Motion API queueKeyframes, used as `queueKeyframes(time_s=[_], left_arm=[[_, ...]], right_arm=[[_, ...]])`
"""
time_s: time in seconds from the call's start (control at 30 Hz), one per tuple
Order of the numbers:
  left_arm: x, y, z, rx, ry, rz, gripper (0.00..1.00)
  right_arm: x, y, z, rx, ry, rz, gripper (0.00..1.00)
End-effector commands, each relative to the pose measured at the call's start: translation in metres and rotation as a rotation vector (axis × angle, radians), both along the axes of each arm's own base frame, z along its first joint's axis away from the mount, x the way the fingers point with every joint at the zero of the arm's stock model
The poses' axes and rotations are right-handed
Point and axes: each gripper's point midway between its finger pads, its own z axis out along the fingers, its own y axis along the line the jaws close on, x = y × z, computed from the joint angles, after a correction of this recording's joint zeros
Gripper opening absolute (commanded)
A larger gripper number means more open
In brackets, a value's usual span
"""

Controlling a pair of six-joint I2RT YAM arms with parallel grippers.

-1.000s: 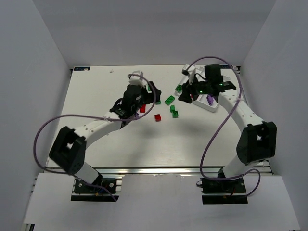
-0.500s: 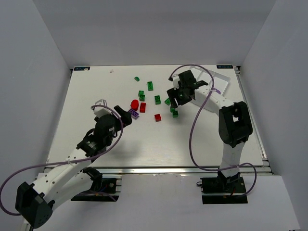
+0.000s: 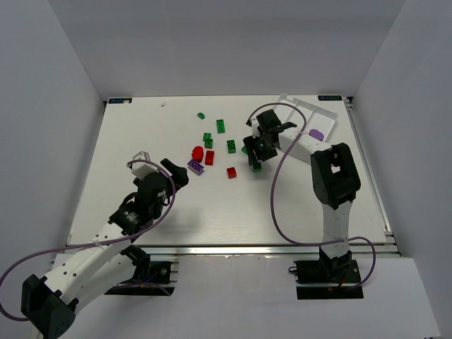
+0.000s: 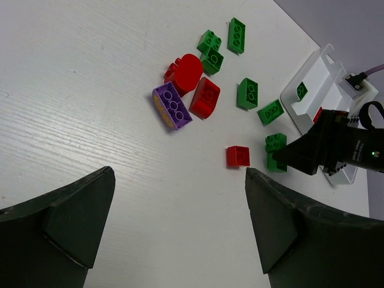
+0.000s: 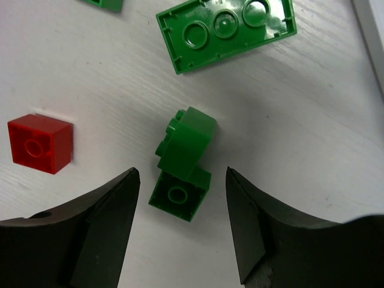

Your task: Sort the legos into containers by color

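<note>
Right wrist cam: right gripper (image 5: 183, 174) is released. Its jaws stand either side of two small green bricks with a gap on each side, so no contact. The tipped green brick (image 5: 187, 142) leans on the flat green brick (image 5: 180, 193). An upside-down green brick (image 5: 227, 29) is just ahead of the jaws, and a red cube (image 5: 40, 143) is off to their left. The top cam only shows green bits by the fingers, so the lean isn't readable there.

Left wrist cam: left gripper (image 4: 178, 180) is wide open with nothing between the fingers, only bare table (image 4: 72, 90) under it. Ahead of it, the purple brick (image 4: 172, 106), red round piece (image 4: 187, 71) and red brick (image 4: 205, 98) are bunched together. More green bricks (image 4: 248, 93) lie beyond and to the right.

Containers: the tray (image 4: 327, 60) sits ahead-right of the left gripper, just beside the right gripper. The left wrist cam shows a green piece (image 4: 302, 90) in one compartment, plus a sliver of red that is mostly hidden. The top cam shows a purple piece (image 3: 316, 133) in the tray; I can't tell which compartment.

Room: the left gripper has open table to both sides. The right gripper is hemmed in, with the tray edge ahead-right and bricks ahead and to the left.
</note>
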Motion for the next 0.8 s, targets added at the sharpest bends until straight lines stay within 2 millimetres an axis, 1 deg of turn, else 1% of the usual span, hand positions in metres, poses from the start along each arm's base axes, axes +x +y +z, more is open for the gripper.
queueKeyframes(time_s=[0.0, 0.17, 0.27, 0.47, 0.53, 0.7, 0.73, 0.77], left_arm=[[-0.001, 0.004, -0.005, 0.003, 0.012, 0.022, 0.98], [-0.002, 0.004, -0.008, -0.001, 0.016, 0.023, 0.98], [-0.002, 0.003, -0.010, -0.008, 0.019, 0.019, 0.98], [-0.001, 0.002, -0.012, -0.008, 0.025, 0.018, 0.98], [-0.001, 0.001, -0.012, -0.008, 0.023, 0.014, 0.98], [0.001, -0.002, -0.012, -0.007, 0.018, 0.000, 0.98], [0.002, -0.002, -0.012, -0.004, 0.020, 0.001, 0.98], [0.002, -0.002, -0.012, -0.001, 0.020, 0.000, 0.98]], right_arm=[[0.019, 0.019, 0.014, 0.068, -0.052, -0.015, 0.64], [0.024, 0.024, 0.007, 0.078, -0.042, -0.023, 0.64], [0.028, 0.025, 0.003, 0.073, -0.046, -0.028, 0.61], [0.034, 0.022, -0.001, 0.054, -0.072, -0.031, 0.51], [0.033, 0.020, -0.003, 0.047, -0.073, -0.031, 0.45], [0.033, 0.020, -0.001, 0.050, -0.093, -0.018, 0.36], [0.033, 0.020, 0.000, 0.053, -0.097, -0.015, 0.30], [0.033, 0.021, 0.003, 0.054, -0.104, -0.006, 0.27]])
